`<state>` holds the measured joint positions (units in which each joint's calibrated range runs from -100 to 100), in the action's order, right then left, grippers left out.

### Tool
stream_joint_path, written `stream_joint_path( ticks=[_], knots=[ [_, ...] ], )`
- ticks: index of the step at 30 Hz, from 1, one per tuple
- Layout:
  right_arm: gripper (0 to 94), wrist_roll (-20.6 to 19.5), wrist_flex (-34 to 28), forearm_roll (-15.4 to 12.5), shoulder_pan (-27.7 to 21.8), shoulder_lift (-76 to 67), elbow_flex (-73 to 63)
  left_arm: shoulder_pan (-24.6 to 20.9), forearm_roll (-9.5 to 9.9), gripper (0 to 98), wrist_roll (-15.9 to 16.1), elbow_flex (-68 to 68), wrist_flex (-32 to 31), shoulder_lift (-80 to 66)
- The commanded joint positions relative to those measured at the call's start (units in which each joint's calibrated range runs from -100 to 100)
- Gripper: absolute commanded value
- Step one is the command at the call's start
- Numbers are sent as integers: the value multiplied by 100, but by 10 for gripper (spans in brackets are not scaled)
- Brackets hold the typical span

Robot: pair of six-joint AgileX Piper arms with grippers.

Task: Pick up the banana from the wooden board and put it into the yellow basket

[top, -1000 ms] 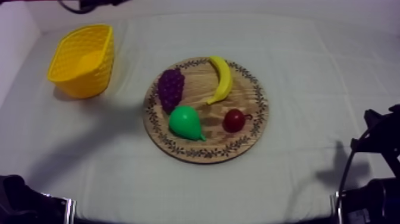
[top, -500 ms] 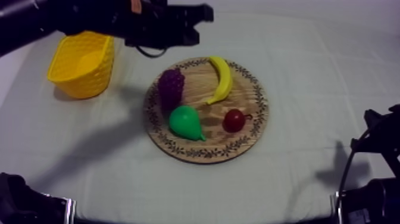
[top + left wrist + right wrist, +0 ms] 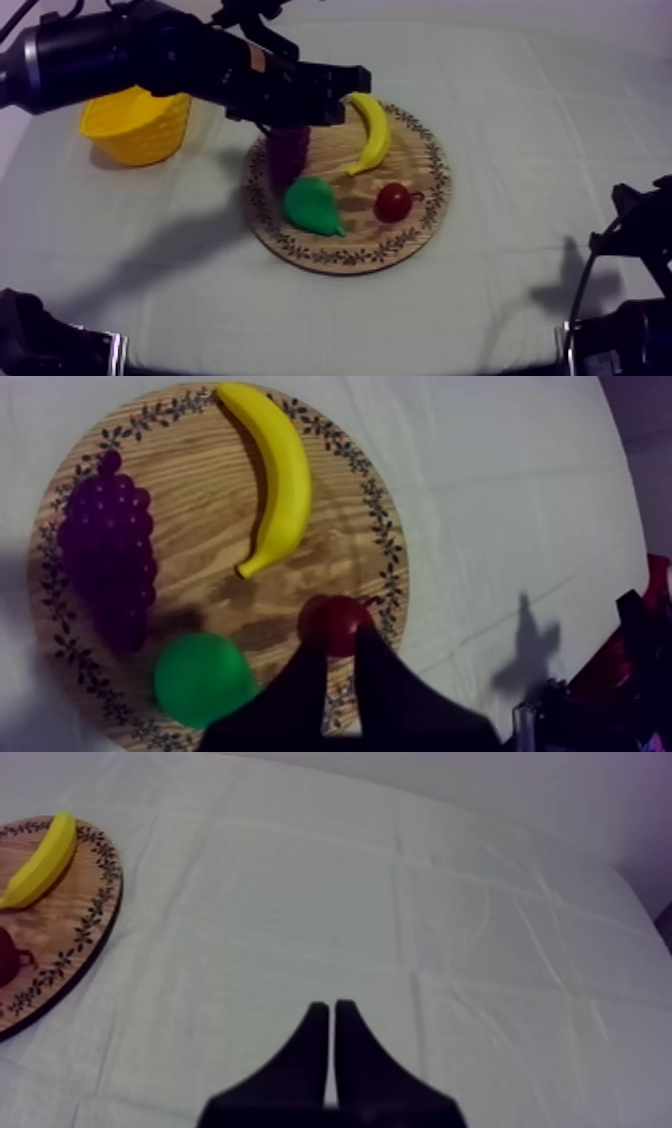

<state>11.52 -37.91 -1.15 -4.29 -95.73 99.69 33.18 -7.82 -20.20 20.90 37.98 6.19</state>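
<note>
banana (image 3: 372,135) lies unmoved on the wooden board (image 3: 415,172). left jaws, slightly spread and empty, have come down from past the board's far rim to the banana's upper end; right jaws rest pressed together over the tabletop (image 3: 400,902).

Yellow banana (image 3: 372,130), yellow basket (image 3: 130,135), purple grapes (image 3: 288,160), green pear (image 3: 312,205), board (image 3: 437,175) rim dark-patterned.

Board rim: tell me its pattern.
The board rim bears a dark ring of leafy sprigs; clearest in left wrist view.
</note>
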Motion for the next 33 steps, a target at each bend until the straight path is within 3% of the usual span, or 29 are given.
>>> stream_joint_path(
  ticks=[1, 5, 10, 23, 33],
  knots=[
    [3, -2, 1, 1, 0, -2, -3, 4, 47, 339, -60, -50, 95, 12],
    [3, -2, 1, 1, 0, -2, -3, 41, 327, 642, -335, -300, 490, 17],
    [3, -2, 1, 1, 0, -2, -3, 55, 513, 791, -568, -402, 735, -13],
    [3, -2, 1, 1, 0, -2, -3, 13, 562, 810, -715, -933, 1194, 556],
    [3, -2, 1, 1, 0, -2, -3, -51, 575, 817, -686, -2928, 2725, 2110]
  ],
)
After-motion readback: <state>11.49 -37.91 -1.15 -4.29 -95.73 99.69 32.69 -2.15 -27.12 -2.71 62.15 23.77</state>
